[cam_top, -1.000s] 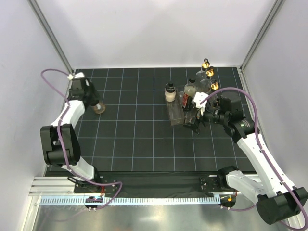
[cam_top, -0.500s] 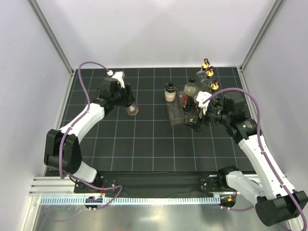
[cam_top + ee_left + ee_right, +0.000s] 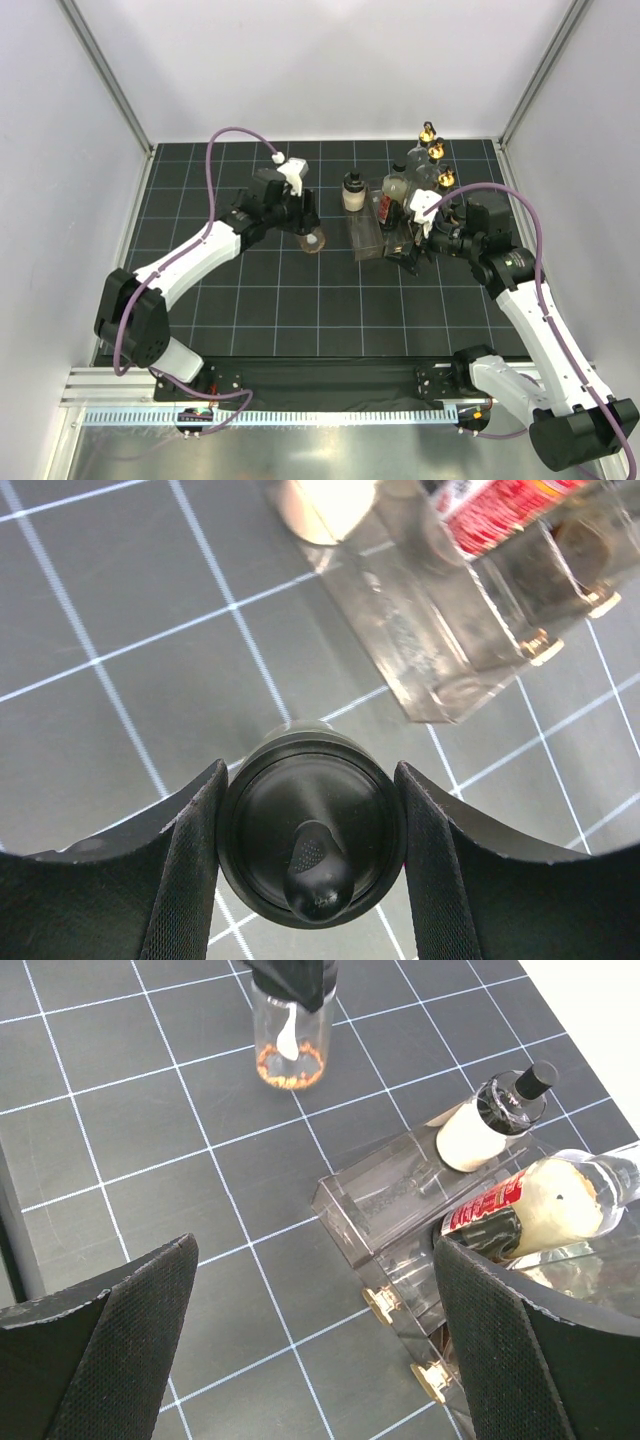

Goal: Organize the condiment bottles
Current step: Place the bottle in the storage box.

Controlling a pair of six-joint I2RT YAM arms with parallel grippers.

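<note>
The left gripper (image 3: 300, 218) holds a black-capped bottle (image 3: 292, 1035) just left of the rack (image 3: 375, 1210). The right gripper (image 3: 412, 247) is beside the rack, and its jaws are wide open.

Bench (image 3: 260, 300) lies open across the lower centre and upper left of the top view. Upper right is crowded: rack (image 3: 366, 238), tall bottles (image 3: 436, 152), right claw (image 3: 410, 255).

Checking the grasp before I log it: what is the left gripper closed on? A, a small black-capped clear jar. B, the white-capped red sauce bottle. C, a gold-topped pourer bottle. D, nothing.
A: the left gripper has a finger pressed on each side of the round black cap of the small clear jar, which has reddish contents at its bottom.
</note>
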